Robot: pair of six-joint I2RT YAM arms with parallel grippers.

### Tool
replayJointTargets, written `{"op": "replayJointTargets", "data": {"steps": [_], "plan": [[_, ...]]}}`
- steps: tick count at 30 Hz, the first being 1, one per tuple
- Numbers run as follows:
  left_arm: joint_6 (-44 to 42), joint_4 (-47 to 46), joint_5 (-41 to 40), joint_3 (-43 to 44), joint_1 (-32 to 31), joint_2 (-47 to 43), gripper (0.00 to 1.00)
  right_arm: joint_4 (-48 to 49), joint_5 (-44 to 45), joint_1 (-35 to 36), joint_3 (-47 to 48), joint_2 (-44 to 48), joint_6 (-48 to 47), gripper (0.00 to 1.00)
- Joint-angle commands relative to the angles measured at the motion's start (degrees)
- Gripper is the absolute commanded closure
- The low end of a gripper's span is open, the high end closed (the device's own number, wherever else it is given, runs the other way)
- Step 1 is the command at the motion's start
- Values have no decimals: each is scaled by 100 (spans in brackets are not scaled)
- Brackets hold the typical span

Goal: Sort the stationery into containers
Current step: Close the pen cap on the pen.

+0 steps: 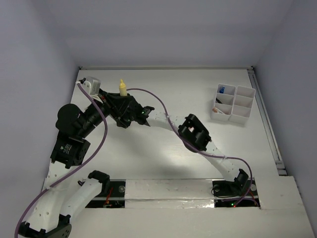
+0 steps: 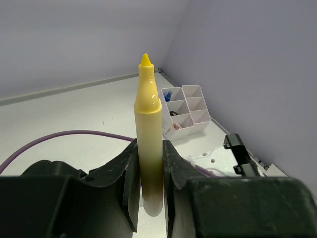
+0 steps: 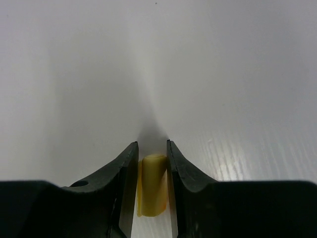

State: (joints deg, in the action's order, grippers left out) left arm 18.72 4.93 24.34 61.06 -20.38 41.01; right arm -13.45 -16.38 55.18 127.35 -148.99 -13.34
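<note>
The sorting looks only partly done. The white plastic organizer tray with rectangular compartments sits at the far right of the white tabletop. It has a small blue-capped item in a far cell and a pinkish piece in a nearer one (a black item lies in the cell between them). Two things are not yet in. The left tool is clamped tight on a stubby yellow marker, held upright, well apart from the tray. The right tool hangs low over the tabletop, its jaws narrowed on either side of a small pale-yellow block. They appear to pinch it.
</note>
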Motion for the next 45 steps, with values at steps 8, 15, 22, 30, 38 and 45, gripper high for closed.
{"op": "replayJointTargets", "data": {"steps": [8,15,22,30,38,45], "plan": [[202,-440,44,-50,43,-85,100,3092,-673,-16,-2035,1846,2613,84],[527,-782,404,-278,43,-137,100,4903,-1191,-490,-3819,2874,4531,84],[852,-1291,800,-743,43,-155,100,4739,-1035,-772,-5919,3999,5131,83],[844,-1671,1257,-1060,43,47,100,3703,599,-772,-7487,4976,4727,81],[440,-1486,1363,-1395,43,-32,100,3103,1829,-772,-7945,5020,4411,71],[0,-1205,1214,-1614,43,-102,100,2779,2183,-772,-7945,4967,4209,59]]}}
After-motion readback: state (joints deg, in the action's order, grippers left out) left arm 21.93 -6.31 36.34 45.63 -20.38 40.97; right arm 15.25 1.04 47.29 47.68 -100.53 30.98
